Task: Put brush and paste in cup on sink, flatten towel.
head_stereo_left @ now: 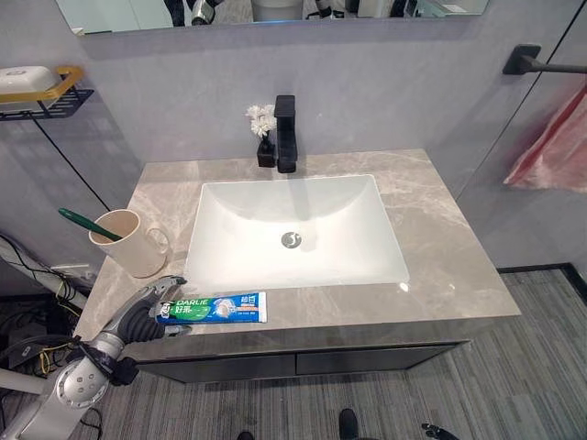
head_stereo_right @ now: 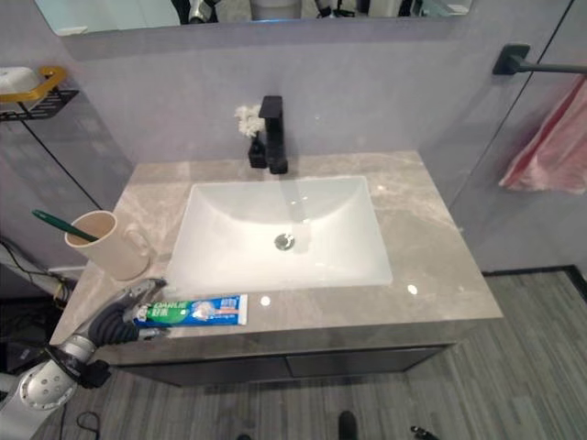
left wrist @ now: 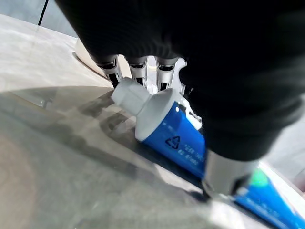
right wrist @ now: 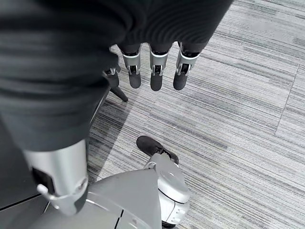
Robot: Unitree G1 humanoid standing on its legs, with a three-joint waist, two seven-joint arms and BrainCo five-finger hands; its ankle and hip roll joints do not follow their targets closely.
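The cap end of the toothpaste tube (head_stereo_left: 213, 308) is partly hidden under the left robot hand (head_stereo_left: 154, 303), whose fingers and thumb curl around it at the surface's (head_stereo_left: 440, 247) front left corner. The tube lies flat along the front edge. The toothbrush (head_stereo_left: 89, 225) stands in the cup (head_stereo_left: 127, 242) near the left edge. The towel (head_stereo_left: 553, 147) is cut off at the frame. The right robot hand (right wrist: 143, 67) hangs over the floor, fingers straight.
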